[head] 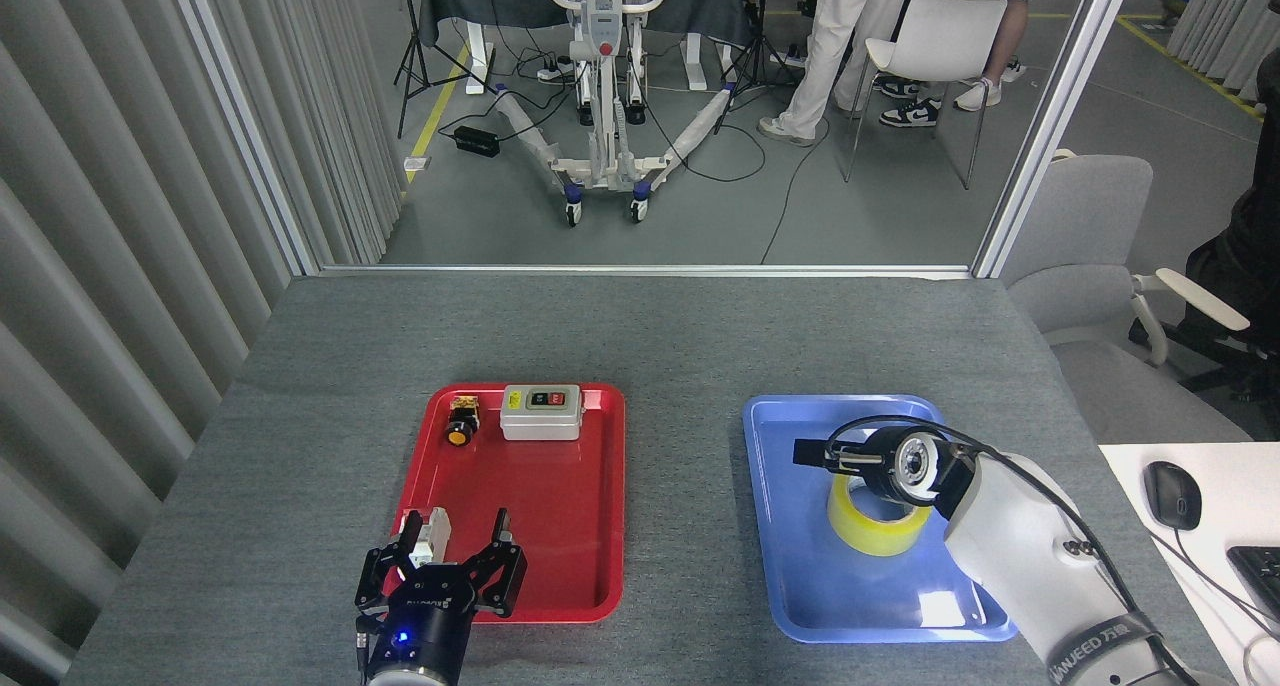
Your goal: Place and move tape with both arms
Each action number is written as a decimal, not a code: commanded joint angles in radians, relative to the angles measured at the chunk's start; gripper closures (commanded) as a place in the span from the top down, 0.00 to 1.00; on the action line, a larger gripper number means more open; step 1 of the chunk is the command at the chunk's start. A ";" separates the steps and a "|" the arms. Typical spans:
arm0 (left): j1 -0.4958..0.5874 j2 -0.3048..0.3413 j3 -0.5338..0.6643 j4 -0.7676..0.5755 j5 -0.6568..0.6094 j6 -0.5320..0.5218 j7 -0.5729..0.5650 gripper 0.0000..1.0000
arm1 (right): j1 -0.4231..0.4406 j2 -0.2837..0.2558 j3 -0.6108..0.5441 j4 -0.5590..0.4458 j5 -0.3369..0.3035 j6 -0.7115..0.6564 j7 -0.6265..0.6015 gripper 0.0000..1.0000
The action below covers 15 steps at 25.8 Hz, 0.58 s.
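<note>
Evidently, the tape (878, 528) is set flat in the blue tray (790, 586), at three o'clock of the red tray (560, 526). The right gripper (815, 456) is seen above it, its opening not discernible; the left gripper (450, 564) is spread open, empty. A further move may remain.

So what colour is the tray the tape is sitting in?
Blue. The tape lies flat in the blue tray, seen in the head view.

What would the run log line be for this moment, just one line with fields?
phase: tape placed | tape: flat in blue tray | right gripper: above tape, state unclear | left gripper: open, over red tray near edge
</note>
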 commanded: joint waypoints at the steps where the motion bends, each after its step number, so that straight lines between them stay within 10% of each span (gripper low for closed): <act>1: 0.000 -0.004 0.029 -0.017 -0.058 -0.007 0.049 1.00 | 0.064 -0.012 -0.101 -0.048 0.021 -0.105 -0.122 0.98; 8: 0.001 -0.007 0.061 -0.138 -0.056 -0.038 -0.007 1.00 | 0.287 0.018 -0.444 -0.187 0.486 -0.262 -0.551 0.99; 15: 0.012 -0.004 0.062 -0.144 -0.056 -0.026 -0.046 1.00 | 0.480 0.050 -0.563 -0.304 0.570 -0.380 -0.858 0.99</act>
